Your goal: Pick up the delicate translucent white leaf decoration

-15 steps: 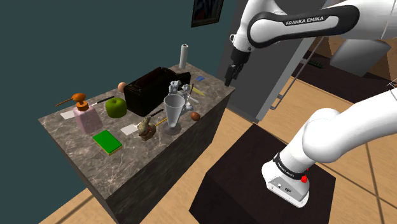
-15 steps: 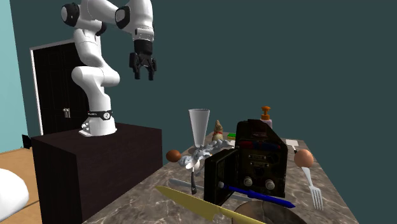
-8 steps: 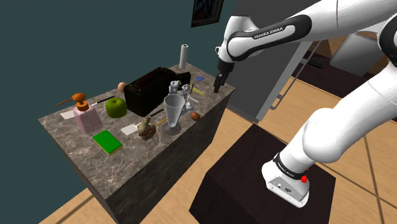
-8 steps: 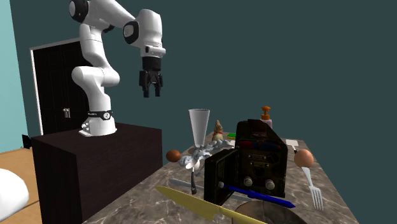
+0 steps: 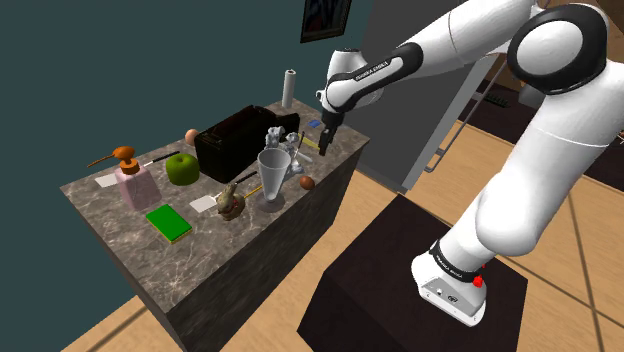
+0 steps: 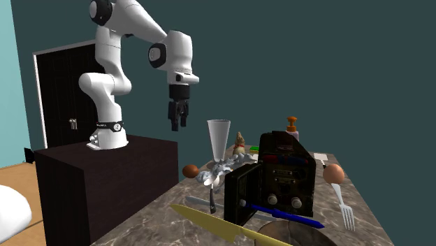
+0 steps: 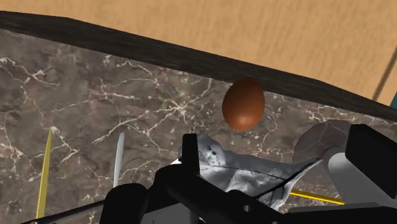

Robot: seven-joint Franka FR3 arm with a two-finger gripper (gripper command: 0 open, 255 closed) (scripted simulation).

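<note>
The leaf decoration (image 5: 283,140) is a pale, crumpled grey-white piece lying on the marble counter (image 5: 120,250), between a black box (image 5: 235,140) and a clear goblet (image 5: 272,178). It lies at the goblet's foot in the second exterior view (image 6: 218,171). From the wrist, the leaf (image 7: 242,172) lies just below a brown egg (image 7: 243,103). My black gripper (image 5: 325,140) hangs in the air to the shoulder view's right of the leaf, over the counter's edge. Its fingers point down and stand apart (image 6: 178,123), holding nothing.
On the counter are a green apple (image 5: 182,168), a pink soap dispenser (image 5: 135,180), a green block (image 5: 168,222), a small figurine (image 5: 230,203), two brown eggs (image 5: 307,183), a yellow knife (image 6: 209,222) and a fork (image 6: 346,206). The dark stand (image 5: 400,270) is beside the counter.
The arm has swung the gripper down and across from above the stand towards the counter, closer to the leaf. Nothing on the counter has moved.
</note>
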